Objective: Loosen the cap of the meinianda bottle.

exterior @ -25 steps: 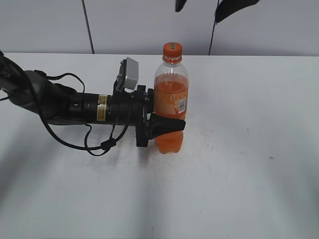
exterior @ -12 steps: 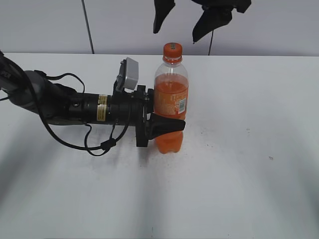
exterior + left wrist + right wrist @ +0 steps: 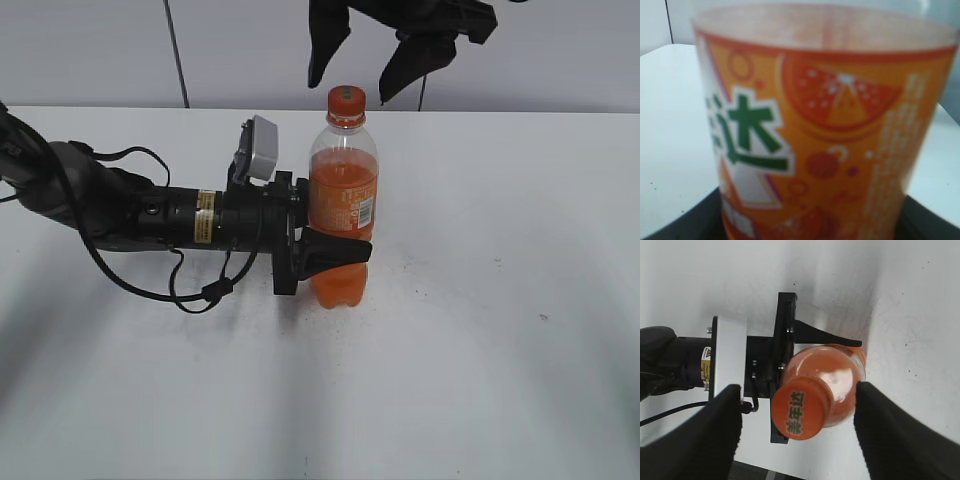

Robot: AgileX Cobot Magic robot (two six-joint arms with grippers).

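Observation:
The meinianda bottle (image 3: pixel 342 215) stands upright mid-table, clear plastic with orange drink and an orange label. Its label fills the left wrist view (image 3: pixel 815 150). Its orange cap (image 3: pixel 346 104) is on top; the right wrist view looks down on the cap (image 3: pixel 800 414). My left gripper (image 3: pixel 335 250) reaches in from the left and is shut on the bottle's lower body. My right gripper (image 3: pixel 362 70) hangs open just above the cap, one finger on each side, not touching it; the cap lies between its fingers in the right wrist view (image 3: pixel 797 427).
The white table (image 3: pixel 480 350) stretches to the right and front of the bottle. The left arm and its cables (image 3: pixel 150 220) lie across the table's left half. A grey wall stands behind the table.
My right gripper has come down from the top edge of the view to just above the cap. The left gripper and bottle have not moved.

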